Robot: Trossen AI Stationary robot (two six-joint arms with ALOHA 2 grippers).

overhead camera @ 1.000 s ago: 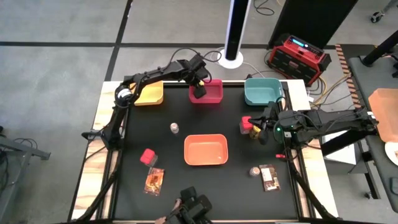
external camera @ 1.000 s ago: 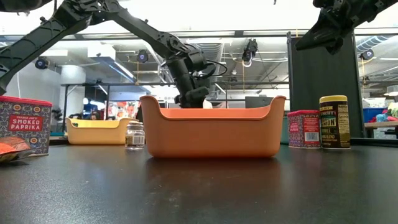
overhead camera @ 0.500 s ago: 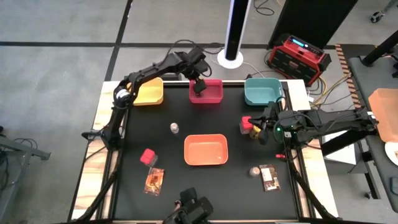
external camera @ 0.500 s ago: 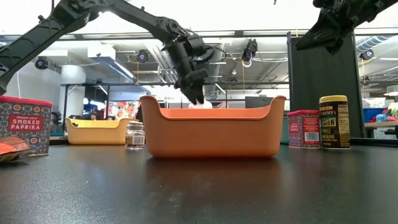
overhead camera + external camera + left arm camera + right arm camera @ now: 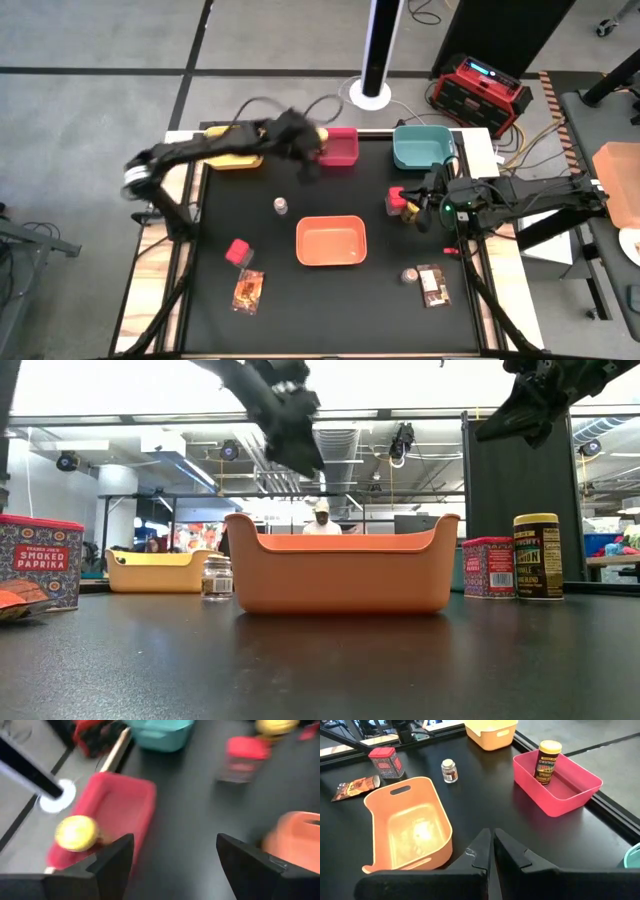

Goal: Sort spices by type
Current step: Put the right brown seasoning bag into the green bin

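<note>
My left gripper is open and empty, up above the table just near of the red tray; its fingers show apart in the left wrist view. A yellow-lidded jar stands upright on its base in that tray. My right gripper is shut and empty, held high over a red tub and a second yellow-lidded jar. Another red tub, two shakers and two packets rest on the table.
An orange tray stands mid-table, a yellow tray at the far left and a teal tray at the far right. A red box and cables lie beyond the table's far right corner. A person shows far off in the low view.
My left gripper has risen out of the red tray and drawn back toward the table's near and left side, moving fast. The yellow-lidded jar stays standing in the red tray.
</note>
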